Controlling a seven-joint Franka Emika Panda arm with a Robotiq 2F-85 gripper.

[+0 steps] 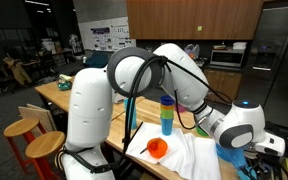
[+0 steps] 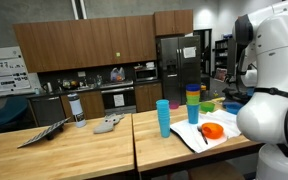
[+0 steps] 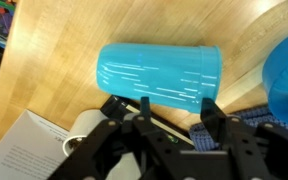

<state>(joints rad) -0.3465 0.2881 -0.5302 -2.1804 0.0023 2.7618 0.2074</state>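
On the wooden worktop (image 3: 54, 85), right under the wrist camera, a turquoise cup (image 3: 159, 72) is seen lying on its side, stretched across the picture. And the pincer (image 3: 178, 106) is held right at it. Its two black fingers (image 3: 144, 108) are spread apart with clear space between them, and their tips are set against the near edge of the cup. The cup is not clamped and rests on the wood. Whether the tips actually touch it cannot be told from this angle.

Down in one corner of the wrist view, a sheet of paper (image 3: 29, 150) with printed lines is caught beside the pincer's frame. At the opposite edge, a blue round thing (image 3: 284, 70) is cut off by the border, just beside the end of the cup.

Now, in an exterior view, the white arm (image 1: 179, 65) is seen bent low over the end of the worktop, and the pincer is hidden behind the wrist. In an exterior view an upright stack of cups of the same turquoise is seen standing alone. A stack of cups (image 2: 192, 103) in several colours is set near it, and an orange bowl (image 2: 212, 131) is placed on a white cloth (image 2: 189, 137) close by. The pincer is blocked from sight there by the robot's body.
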